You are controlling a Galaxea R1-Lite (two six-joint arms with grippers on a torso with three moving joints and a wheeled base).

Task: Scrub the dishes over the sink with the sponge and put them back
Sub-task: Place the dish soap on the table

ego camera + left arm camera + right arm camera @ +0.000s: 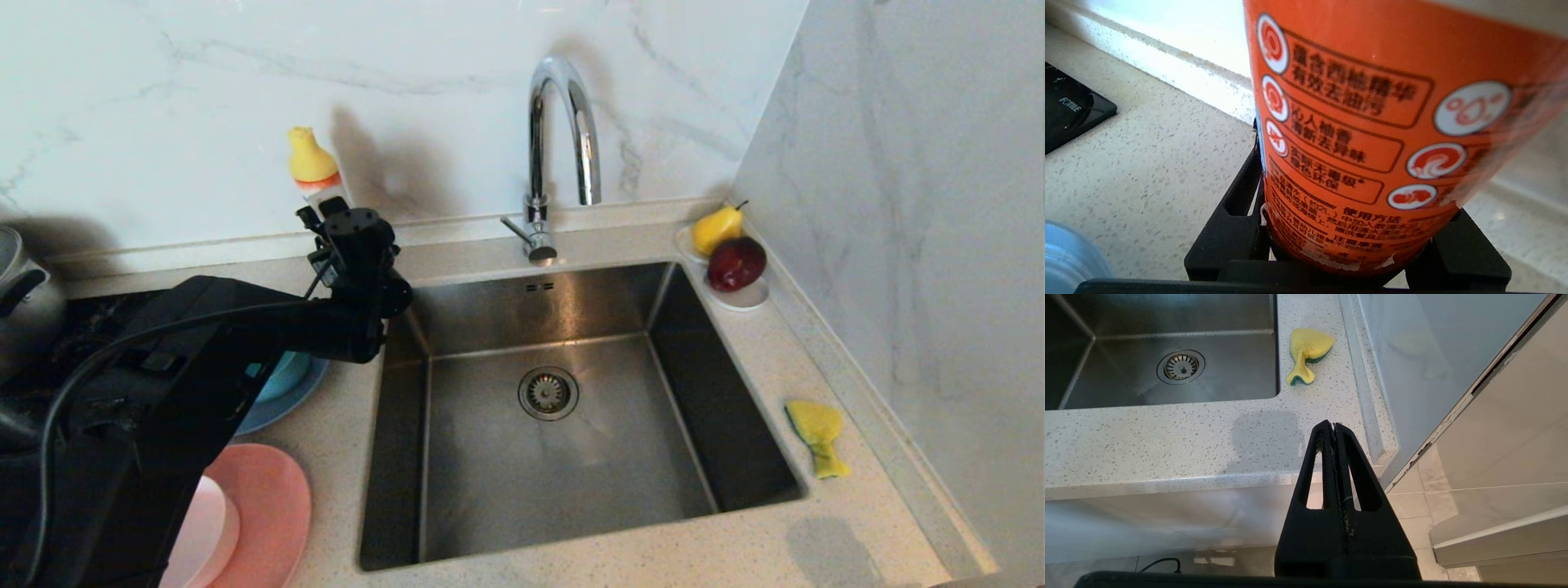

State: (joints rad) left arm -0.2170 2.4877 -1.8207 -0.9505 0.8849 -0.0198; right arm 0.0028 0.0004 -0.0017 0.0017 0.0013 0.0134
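The left claw (pixel 1347 245) pinches an orange soap bottle (pixel 1355 122) with Chinese writing. The black stove (pixel 1069 114) says FOTILE. The right claw (pixel 1334 430), pressed together, hangs off the surface (pixel 1147 445) edge. The sponge (pixel 818 435) lies right of the sink (pixel 563 457).

You are looking at a home kitchen. A steel sink (pixel 563 425) with a round drain (pixel 548 393) is set into a speckled stone desk (pixel 326 457), with a chrome tap (pixel 559 147) at its far edge. Marble-look panels (pixel 204 106) line the walls behind and to the right. A hob (pixel 1069 110) and a pot (pixel 24 294) sit at the left edge, plates (pixel 269 506) lie beside the sink, the left claw holds a detergent bottle (pixel 1355 134) near the back wall, and fruit (pixel 731 249) fills the far right corner.
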